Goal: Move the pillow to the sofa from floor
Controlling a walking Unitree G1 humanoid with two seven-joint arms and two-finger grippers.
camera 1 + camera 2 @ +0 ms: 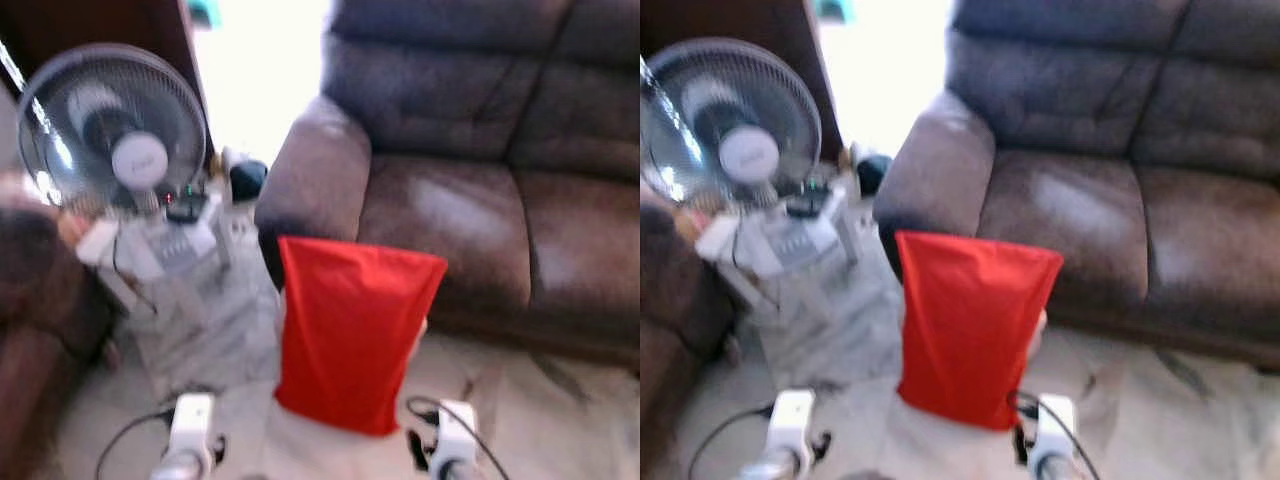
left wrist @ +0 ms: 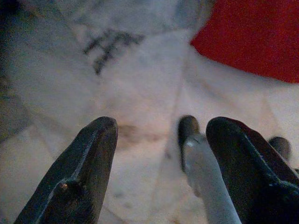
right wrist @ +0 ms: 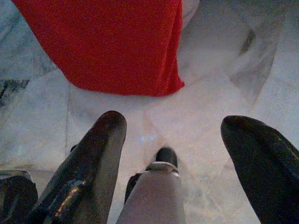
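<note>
Bare floor (image 1: 560, 420) around pillow (image 1: 350, 330); fan (image 1: 115, 130) leftward.

One of nearly everything, two grippers

One red pillow (image 1: 350, 330) lies ahead of both claws, one brown leather sofa (image 1: 480, 170) beyond it, one pedestal fan (image 1: 112, 130) off past the left gripper (image 2: 161, 135); the right gripper (image 3: 177, 135) makes two, each with two black fingers spread apart.

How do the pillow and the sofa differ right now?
The pillow is bright red; the sofa is dark brown. The pillow is small and stands on the floor before the sofa's front; the sofa is far larger, running past the picture's edge. Both look soft.
</note>
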